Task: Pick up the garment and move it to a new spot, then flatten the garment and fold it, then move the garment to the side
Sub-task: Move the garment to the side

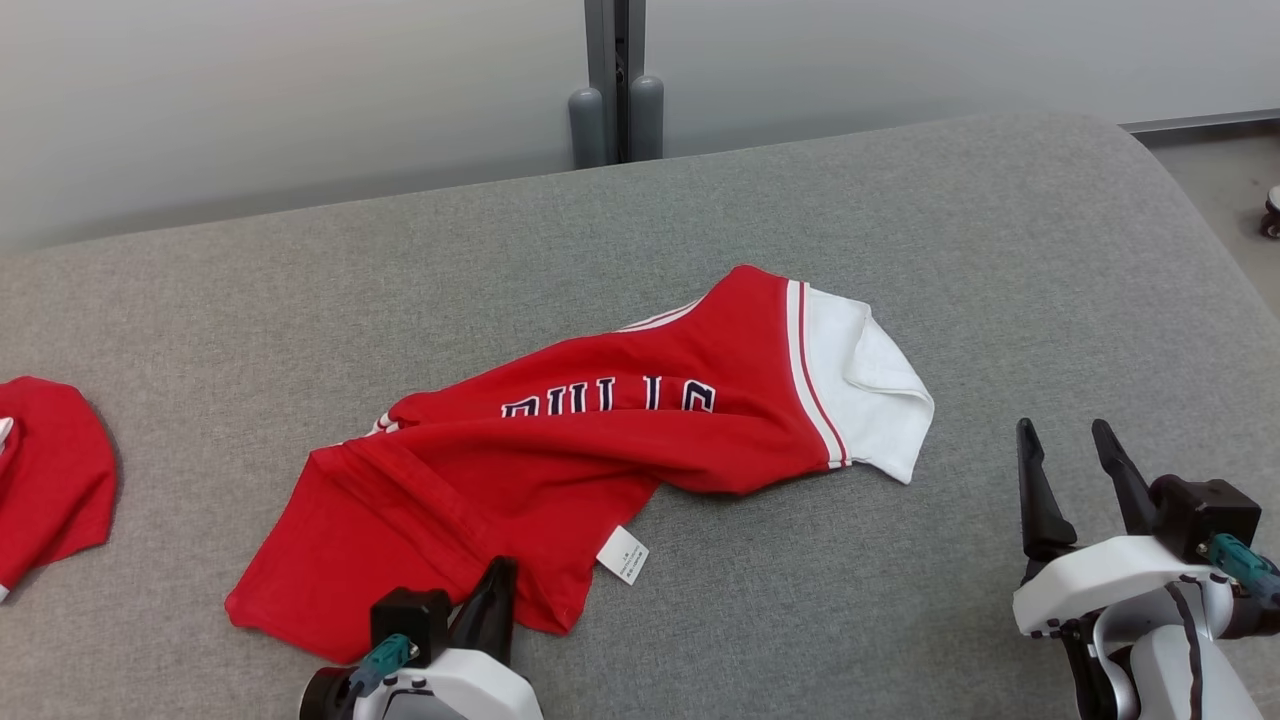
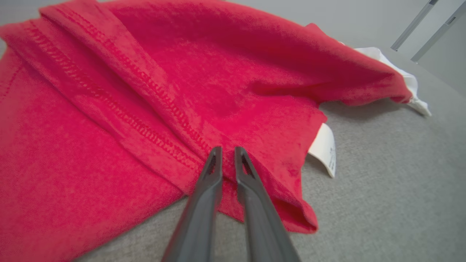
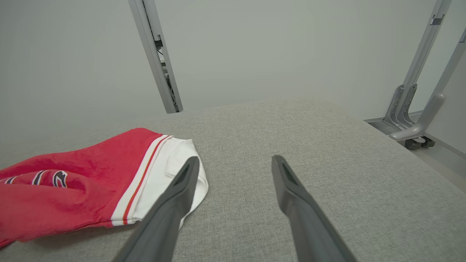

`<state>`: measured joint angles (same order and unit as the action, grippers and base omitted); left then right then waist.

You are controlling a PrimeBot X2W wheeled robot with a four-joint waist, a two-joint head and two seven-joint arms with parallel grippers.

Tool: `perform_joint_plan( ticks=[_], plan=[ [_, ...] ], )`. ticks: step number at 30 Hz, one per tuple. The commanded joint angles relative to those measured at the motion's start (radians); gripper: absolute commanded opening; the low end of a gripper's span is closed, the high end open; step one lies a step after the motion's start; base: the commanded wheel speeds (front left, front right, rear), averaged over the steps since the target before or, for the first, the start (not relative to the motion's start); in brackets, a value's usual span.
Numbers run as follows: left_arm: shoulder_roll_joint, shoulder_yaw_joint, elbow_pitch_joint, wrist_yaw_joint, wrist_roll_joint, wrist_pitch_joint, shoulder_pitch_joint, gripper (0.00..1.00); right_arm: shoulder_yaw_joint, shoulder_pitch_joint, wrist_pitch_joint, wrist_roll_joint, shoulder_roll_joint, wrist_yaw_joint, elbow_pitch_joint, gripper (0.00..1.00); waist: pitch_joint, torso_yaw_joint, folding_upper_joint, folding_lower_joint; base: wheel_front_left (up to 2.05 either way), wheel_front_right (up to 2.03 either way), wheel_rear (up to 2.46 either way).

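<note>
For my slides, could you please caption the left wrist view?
Left gripper closing on the red garment, near its white label.

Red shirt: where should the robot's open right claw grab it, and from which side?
Probably the white sleeve of the shirt, at its loose outer edge, coming from the robot's right. That end lies flat nearest the open right gripper, while the left gripper is closing at the red hem.

The head camera looked forward and down onto the grey padded surface [image 1: 900, 250], covering the whole red garment [image 1: 600, 440]. The left wrist camera sat very close to the garment's hem [image 2: 120, 109], seemingly almost grazing it. The right wrist camera faced low toward the far wall [image 3: 255, 54], sharing the white sleeve [image 3: 171, 156] with the head view.
</note>
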<state>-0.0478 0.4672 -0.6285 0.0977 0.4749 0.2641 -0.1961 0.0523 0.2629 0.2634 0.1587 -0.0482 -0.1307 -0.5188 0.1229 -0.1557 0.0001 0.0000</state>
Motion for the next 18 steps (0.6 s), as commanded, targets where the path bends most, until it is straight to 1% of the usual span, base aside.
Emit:
perform_joint_plan(
  ticks=[1, 5, 9, 12, 15, 16, 17, 18],
  plan=[
    [-0.005, -0.010, -0.009, 0.008, -0.001, 0.000, -0.024, 0.00, 0.005, 0.013, 0.002, 0.002, -0.005, 0.000, 0.002, 1.00, 0.000, 0.000, -0.0001, 0.0000, 0.00, 0.00, 0.00],
    [-0.005, -0.028, -0.016, 0.002, -0.010, 0.000, -0.023, 0.00, 0.015, 0.011, 0.002, 0.007, -0.005, 0.000, 0.004, 1.00, -0.001, 0.005, -0.0001, 0.0000, 0.00, 0.00, 0.00],
    [-0.005, -0.041, 0.015, -0.005, -0.024, 0.000, -0.022, 0.00, 0.016, 0.010, 0.002, 0.013, -0.005, 0.000, 0.003, 1.00, 0.001, 0.014, -0.0001, 0.0000, 0.00, 0.00, 0.00],
    [-0.005, -0.033, 0.042, -0.008, -0.031, 0.000, -0.020, 0.00, 0.013, 0.009, 0.002, 0.018, -0.006, 0.000, -0.001, 1.00, 0.002, 0.019, -0.0001, 0.0000, 0.00, 0.00, 0.00],
    [-0.005, -0.021, 0.056, -0.001, -0.035, 0.000, -0.024, 0.00, 0.008, 0.013, 0.002, 0.020, -0.005, 0.000, -0.005, 1.00, 0.004, 0.019, -0.0001, 0.0000, 0.00, 0.00, 0.00],
    [-0.005, -0.018, 0.060, 0.003, -0.036, 0.000, -0.028, 0.22, 0.007, 0.014, 0.002, 0.022, -0.005, 0.000, -0.006, 1.00, 0.005, 0.018, -0.0001, 0.0000, 0.00, 0.00, 0.00],
    [-0.005, -0.013, 0.063, 0.009, -0.046, 0.000, -0.032, 0.66, 0.006, 0.015, 0.002, 0.023, -0.005, 0.000, -0.007, 1.00, 0.006, 0.017, -0.0001, 0.0000, 0.00, 0.00, 0.00],
    [-0.005, -0.009, 0.065, 0.013, -0.043, 0.000, -0.033, 1.00, 0.006, 0.016, 0.002, 0.023, -0.005, 0.000, -0.009, 1.00, 0.007, 0.016, -0.0001, 0.0000, 0.00, 0.00, 0.00]
  ],
)
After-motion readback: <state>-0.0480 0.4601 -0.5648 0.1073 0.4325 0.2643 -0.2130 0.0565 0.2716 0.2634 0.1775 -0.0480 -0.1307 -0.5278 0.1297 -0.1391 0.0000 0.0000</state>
